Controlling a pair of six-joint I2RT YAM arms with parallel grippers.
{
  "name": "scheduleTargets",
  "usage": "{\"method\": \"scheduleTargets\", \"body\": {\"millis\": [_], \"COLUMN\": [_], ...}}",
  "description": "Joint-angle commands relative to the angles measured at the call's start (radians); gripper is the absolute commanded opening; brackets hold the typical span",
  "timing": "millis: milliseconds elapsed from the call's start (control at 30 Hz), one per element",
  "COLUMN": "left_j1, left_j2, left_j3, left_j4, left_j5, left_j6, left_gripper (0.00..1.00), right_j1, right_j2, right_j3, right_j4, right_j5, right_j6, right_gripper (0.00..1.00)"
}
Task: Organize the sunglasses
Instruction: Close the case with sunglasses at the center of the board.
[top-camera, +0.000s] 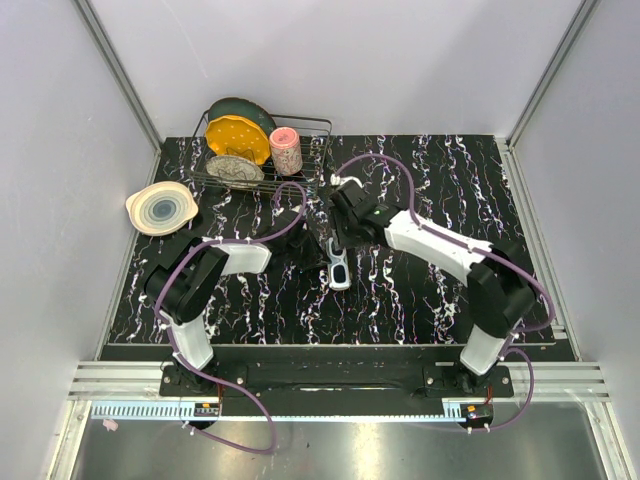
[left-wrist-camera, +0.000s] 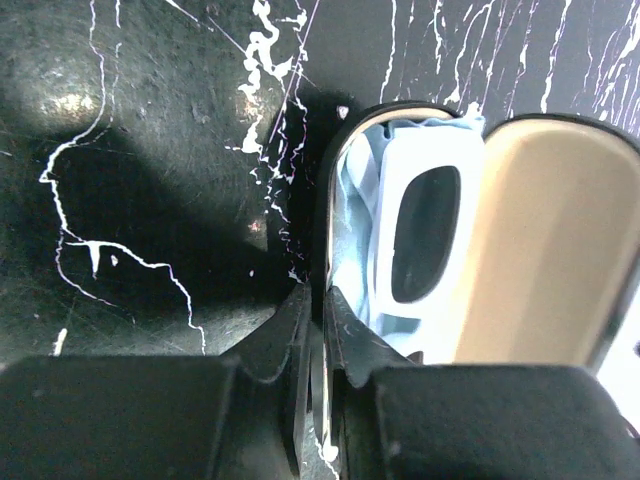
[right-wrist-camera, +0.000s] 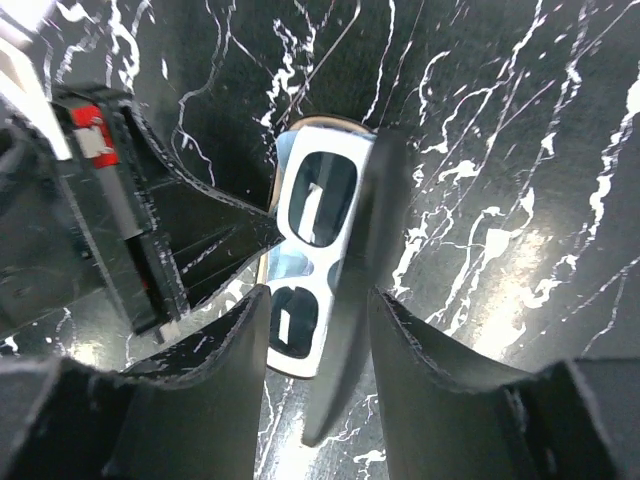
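Black, white-veined surface (top-camera: 450, 180) is filling the enclosure between pale walls. It is carrying a wire dish rack (top-camera: 310, 122) at its far left, with a yellow plate (top-camera: 238, 138) and a pink cup (top-camera: 286, 150) standing in it. A cream bowl (top-camera: 160, 208) is sitting just beside the rack. Both arms are extending toward the middle, where an open glasses case (left-wrist-camera: 530, 240) is lying.

The sunglasses (left-wrist-camera: 420, 235) are lying inside one half of the case, on a light-blue cloth (left-wrist-camera: 350, 200) that is lining it, and the other half is standing open alongside. The left pincer (left-wrist-camera: 312, 300) is pinching the case's rim, its fingers closed on the thin wall. The right pincer (right-wrist-camera: 320, 300) is hovering over the case with its fingers parted, one on each side of the raised lid (right-wrist-camera: 375, 200). Whether either finger is touching the lid I cannot tell. In the right wrist view, both lenses of the sunglasses are showing below the fingers.
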Motion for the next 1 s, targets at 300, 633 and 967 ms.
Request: {"method": "scheduleTargets", "body": {"millis": [300,633,967], "left_j1": [0.005,0.005,0.003], "left_j2": [0.001,-0.019,-0.046], "left_j3": [-0.008,-0.011,-0.015], "left_j4": [-0.029,-0.014,-0.004], "left_j5": [-0.019,-0.013,-0.016], "left_j6": [0.033,0.037,0.051], "left_gripper": [0.0,0.0,0.11], "right_j1": [-0.104,-0.167,-0.217], "right_j2": [-0.196,-0.199,-0.213], "right_j3": [-0.106,-0.261,-0.304], "right_j4": [0.031,0.212,0.279], "right_j5": [-0.028,-0.283,-0.338], "right_j6": [0.046,0.079,0.152], "right_gripper": [0.54,0.54,0.58]}}
